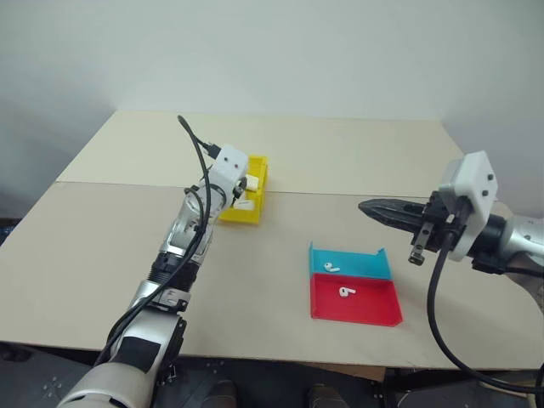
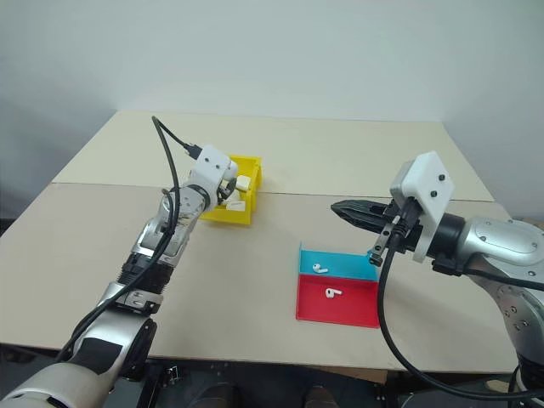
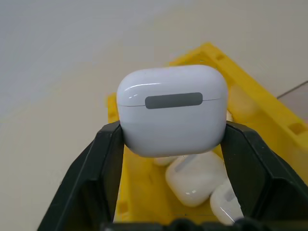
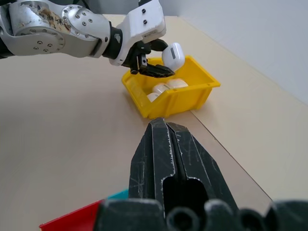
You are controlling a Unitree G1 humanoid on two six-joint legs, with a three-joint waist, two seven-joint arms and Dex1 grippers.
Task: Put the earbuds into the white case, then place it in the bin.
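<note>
- Nearest the robot, a red tray and a blue tray lie touching each other, and one earbud lies in the red one and another earbud in the blue.
- The right gripper hangs above and just beside the trays, its two black fingers pressed together and holding nothing; it has no part in the step at hand.
- Farther out, the left gripper reaches over the yellow bin, which stands near the seam between the two tabletops.
- A white case with its lid shut sits between the left gripper's fingers; both pads touch its sides, but the fingers are opening to let it go.
- That case hangs over the bin's open top, above other white cases lying inside.
- The step in hand looks like the last one, setting the case in the bin.
- I judge the next move to be simple: spread the fingers further so the case falls free among the others, then draw the hand back and up without catching the bin's wall.
- Since two earbuds lie loose in the trays, another round of filling a case probably remains.
</note>
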